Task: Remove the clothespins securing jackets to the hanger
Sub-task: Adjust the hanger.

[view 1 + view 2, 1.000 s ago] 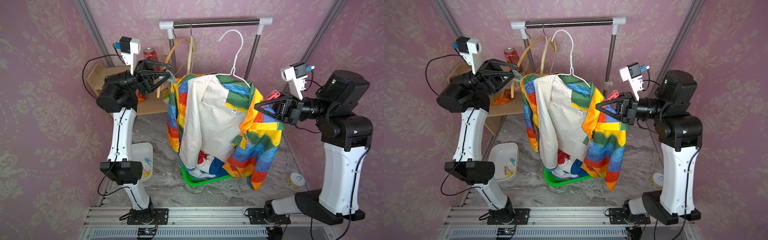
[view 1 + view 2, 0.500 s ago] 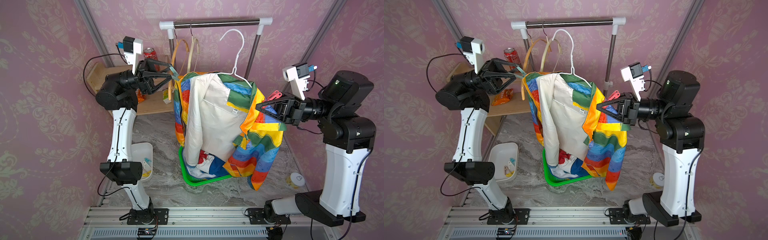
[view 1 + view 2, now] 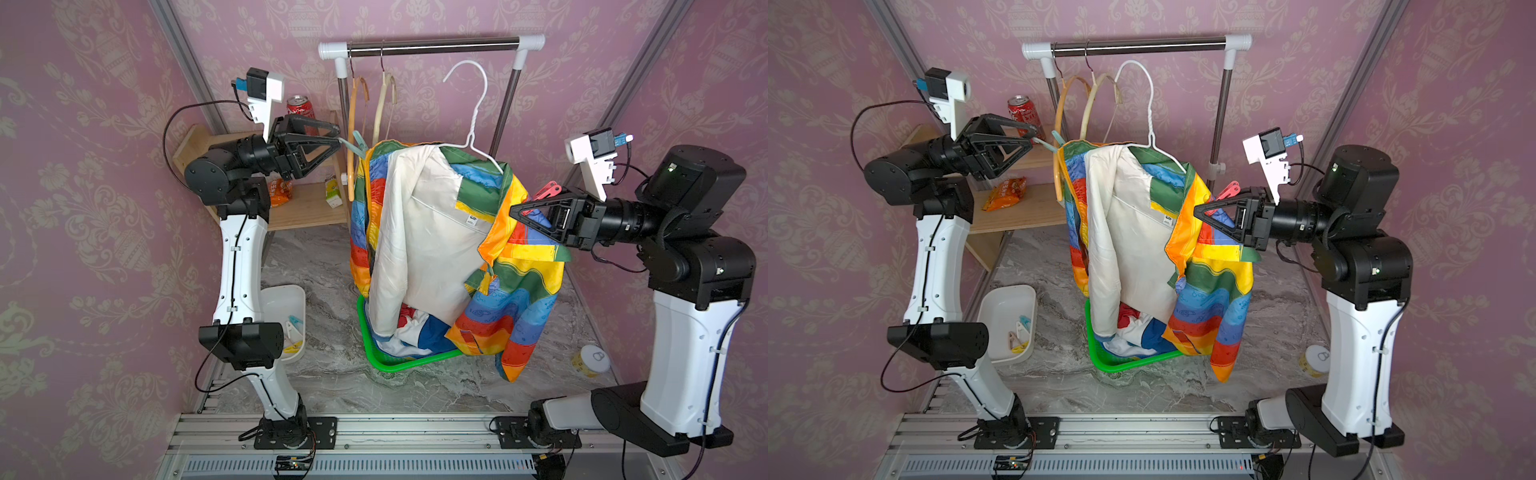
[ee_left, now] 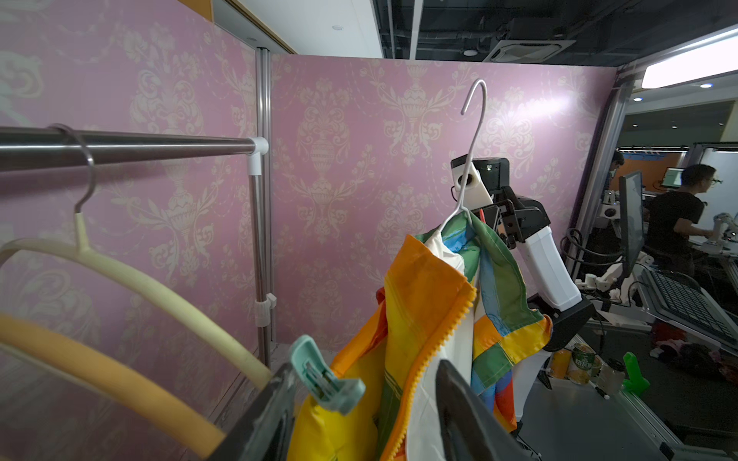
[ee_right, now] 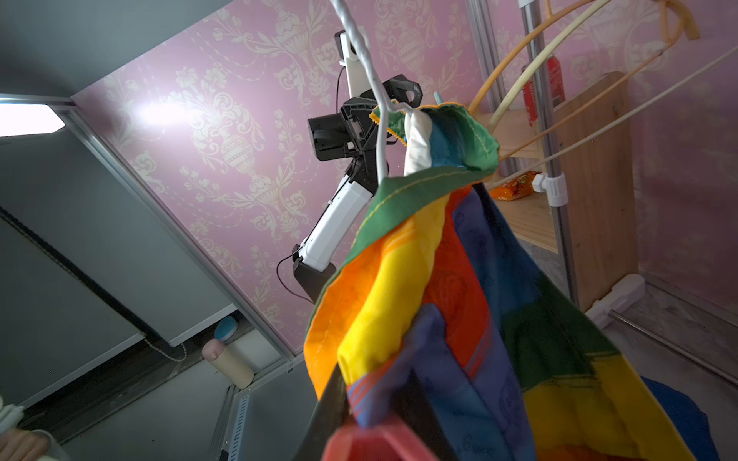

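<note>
- Claws first: our left claw [image 3: 340, 136] sits at the jacket's 9 o'clock with its fingers apart, straddling the teal clothespin [image 4: 323, 379]. Our right claw [image 3: 515, 212], at 3 o'clock, looks pinched shut on a fold of the shoulder cloth.
- Our jacket [image 3: 424, 232], rainbow outside and cream inside, hangs mid-scene, and its hem trails into the green basket [image 3: 399, 368] at 6 o'clock. We judge the right claw's grip should be firm, so the cloth is taut when the pin lets go.
- Its wire hanger [image 3: 473, 120] points to 12 o'clock, and the hook seems clear of the rail [image 3: 436, 41]. We should therefore pull gently, sideways rather than down.
- At the jacket's 10 o'clock corner the teal clothespin bites the shoulder, close against one finger. We want to close on its flared tails, not its mouth, squeeze until it gapes, then draw off toward 9 o'clock.
- Last, the red clothespin [image 3: 544, 193] sits at the 3 o'clock shoulder, just beside the right claw. We leave it for afterwards.
</note>
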